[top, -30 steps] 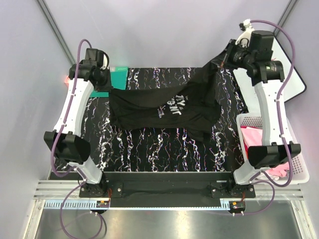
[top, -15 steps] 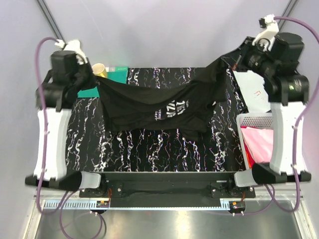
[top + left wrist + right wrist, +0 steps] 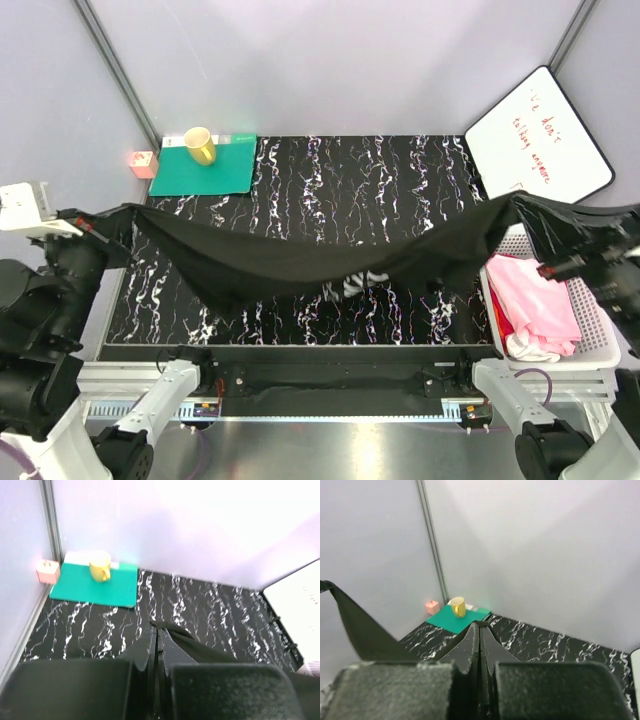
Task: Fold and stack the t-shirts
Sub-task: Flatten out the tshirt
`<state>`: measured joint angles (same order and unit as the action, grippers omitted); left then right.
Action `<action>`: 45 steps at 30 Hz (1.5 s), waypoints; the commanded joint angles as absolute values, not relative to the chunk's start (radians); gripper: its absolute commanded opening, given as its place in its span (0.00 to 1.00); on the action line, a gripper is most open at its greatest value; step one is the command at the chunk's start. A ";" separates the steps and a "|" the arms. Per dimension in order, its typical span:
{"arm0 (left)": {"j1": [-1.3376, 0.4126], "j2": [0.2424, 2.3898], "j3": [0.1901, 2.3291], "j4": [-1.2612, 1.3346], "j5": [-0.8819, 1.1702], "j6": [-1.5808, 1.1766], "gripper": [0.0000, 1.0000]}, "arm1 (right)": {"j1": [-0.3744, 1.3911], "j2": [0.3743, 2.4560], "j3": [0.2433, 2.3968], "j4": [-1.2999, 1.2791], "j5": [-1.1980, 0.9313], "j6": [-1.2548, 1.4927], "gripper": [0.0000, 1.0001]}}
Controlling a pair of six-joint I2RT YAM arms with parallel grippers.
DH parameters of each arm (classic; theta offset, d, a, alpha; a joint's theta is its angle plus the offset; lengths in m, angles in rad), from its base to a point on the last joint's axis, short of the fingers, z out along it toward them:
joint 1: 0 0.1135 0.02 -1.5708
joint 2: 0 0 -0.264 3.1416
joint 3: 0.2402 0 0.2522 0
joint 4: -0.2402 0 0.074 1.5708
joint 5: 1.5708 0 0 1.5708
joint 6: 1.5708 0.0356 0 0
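Black-and-white arms (image 3: 40,330), purple cables (image 3: 537,373)

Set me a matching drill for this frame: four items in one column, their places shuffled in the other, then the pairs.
1 black t-shirt
2 yellow mug
3 pink t-shirt
4 whiteboard

A in the white basket
B on the green mat
C at the far right
D hanging stretched over the table

Pairs: 1-D, 2-B, 3-A, 4-C

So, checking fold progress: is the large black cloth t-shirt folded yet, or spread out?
Spread, unfolded: the black t-shirt hangs stretched between the left gripper and right gripper, sagging mid-span over the black marbled tabletop.
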<state>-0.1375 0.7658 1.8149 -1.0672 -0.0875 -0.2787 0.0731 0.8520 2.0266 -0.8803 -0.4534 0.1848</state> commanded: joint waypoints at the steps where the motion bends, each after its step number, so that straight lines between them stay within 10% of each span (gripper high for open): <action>1: -0.140 0.836 1.915 -1.055 -0.118 -0.272 0.00 | 0.078 0.916 2.065 -0.862 -0.376 0.167 0.00; 22: -0.137 1.678 1.563 -0.867 0.051 -0.276 0.02 | 0.077 1.699 1.686 -0.557 -0.374 0.140 0.00; 26: -0.132 1.888 1.611 -0.839 0.038 -0.278 0.59 | 0.078 1.830 1.716 -0.508 -0.394 0.130 0.00; 30: -0.126 1.977 1.693 -0.833 0.052 -0.264 0.96 | 0.078 1.890 1.782 -0.505 -0.406 0.141 0.00; 34: -0.114 1.968 1.666 -0.834 0.092 -0.265 0.91 | 0.077 1.910 1.825 -0.515 -0.406 0.152 0.00; 39: -0.080 1.916 1.576 -0.833 0.127 -0.279 0.45 | 0.077 1.901 1.819 -0.537 -0.413 0.169 0.00; 45: -0.034 1.841 1.459 -0.836 0.192 -0.287 0.65 | 0.078 1.888 1.796 -0.589 -0.422 0.172 0.00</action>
